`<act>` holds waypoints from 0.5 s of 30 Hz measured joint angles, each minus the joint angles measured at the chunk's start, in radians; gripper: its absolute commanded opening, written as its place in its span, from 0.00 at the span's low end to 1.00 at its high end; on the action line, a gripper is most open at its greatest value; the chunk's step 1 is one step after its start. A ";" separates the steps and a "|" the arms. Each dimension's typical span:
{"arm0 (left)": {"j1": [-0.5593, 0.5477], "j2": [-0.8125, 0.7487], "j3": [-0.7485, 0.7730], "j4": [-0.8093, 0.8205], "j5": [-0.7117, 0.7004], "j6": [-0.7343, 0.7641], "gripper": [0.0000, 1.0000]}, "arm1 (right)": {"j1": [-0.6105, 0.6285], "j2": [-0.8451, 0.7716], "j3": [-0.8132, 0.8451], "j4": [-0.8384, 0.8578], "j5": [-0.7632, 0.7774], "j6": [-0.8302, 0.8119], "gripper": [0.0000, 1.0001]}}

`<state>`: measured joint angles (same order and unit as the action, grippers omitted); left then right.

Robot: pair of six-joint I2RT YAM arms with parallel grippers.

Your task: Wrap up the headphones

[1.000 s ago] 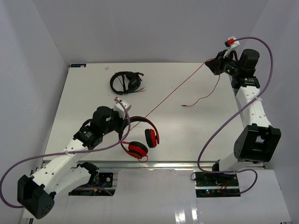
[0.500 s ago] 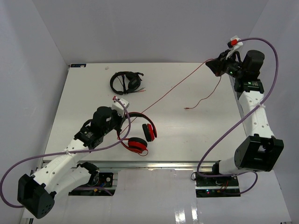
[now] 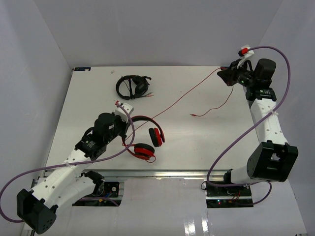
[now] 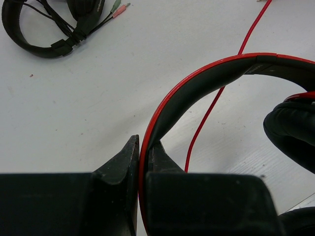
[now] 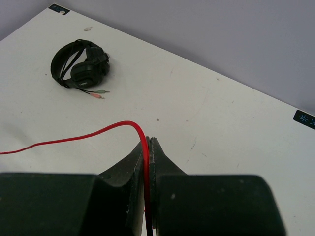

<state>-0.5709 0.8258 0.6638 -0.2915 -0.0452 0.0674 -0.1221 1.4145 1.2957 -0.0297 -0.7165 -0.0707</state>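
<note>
My left gripper (image 4: 143, 147) is clamped tight on the headband of the red over-ear headphones (image 3: 144, 150), which sit right at my fingertips at the near-left of the white table (image 3: 206, 142). They've got glossy round earcups and black padding inside. My right gripper (image 5: 149, 145) pinches their long thin red cable (image 3: 183, 95) at the far-right corner. The cable runs diagonally between both grippers, with the loose end trailing on the table.

In the left wrist view the headphones (image 4: 197, 83) run off the right edge, with one black ear pad only half shown, and the headband's lower end is buried between the fingers of the left end effector (image 4: 144, 150). The black headphones (image 4: 86, 9) are clipped by the top edge. In the right wrist view the cable (image 5: 123, 122) leaves at the left edge and vanishes inside the right end effector (image 5: 149, 143) — from above, its plug is too small to make out.
</note>
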 measured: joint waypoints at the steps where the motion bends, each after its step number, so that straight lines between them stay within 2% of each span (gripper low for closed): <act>1: 0.000 0.000 -0.005 0.000 0.000 0.002 0.00 | -0.004 -0.002 0.000 0.000 -0.001 0.001 0.08; 9: 0.000 0.006 -0.106 0.030 -0.050 0.038 0.00 | -0.013 -0.055 -0.027 0.002 -0.058 0.045 0.08; 15: 0.003 0.074 -0.114 0.089 -0.136 0.049 0.00 | -0.011 -0.129 -0.051 0.001 -0.130 0.112 0.08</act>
<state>-0.5678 0.9002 0.5497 -0.2025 -0.1811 0.1161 -0.1333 1.2851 1.2449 -0.0284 -0.8463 0.0415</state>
